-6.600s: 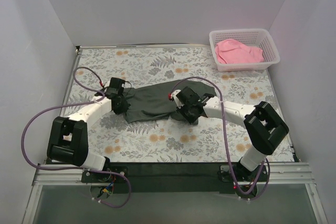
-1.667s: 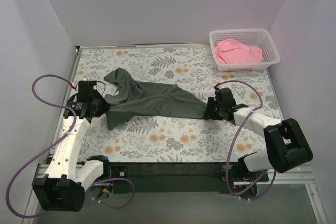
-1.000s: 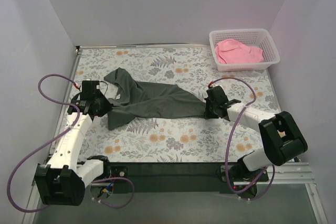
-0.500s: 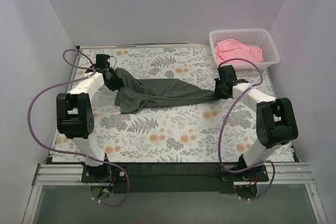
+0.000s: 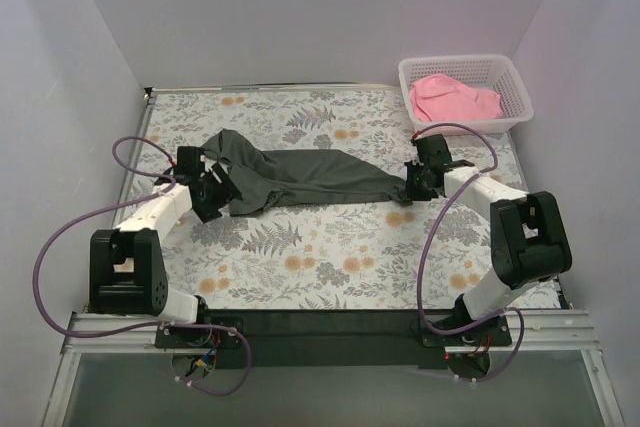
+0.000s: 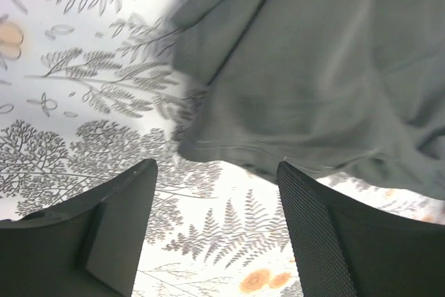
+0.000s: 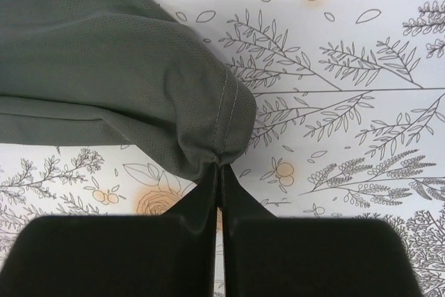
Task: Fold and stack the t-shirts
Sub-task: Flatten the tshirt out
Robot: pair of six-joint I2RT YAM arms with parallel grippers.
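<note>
The dark grey-green t-shirt (image 5: 300, 175) lies stretched left to right across the middle of the flowered table. My right gripper (image 5: 413, 185) is shut on the shirt's right end; in the right wrist view its hem (image 7: 222, 113) bunches at the closed fingertips (image 7: 220, 172). My left gripper (image 5: 212, 190) stands open at the shirt's left end, holding nothing. In the left wrist view the cloth edge (image 6: 229, 156) lies just beyond the two spread fingers (image 6: 313, 213). The pink t-shirt (image 5: 454, 99) sits crumpled in the basket.
A white mesh basket (image 5: 510, 112) stands at the back right corner of the table. Purple cables loop from both arms. Grey walls close in the table on three sides.
My left gripper has let go of the shirt's left end, opened, and is still close to it. The right gripper stayed shut on the right end and moved right and slightly farther back.
</note>
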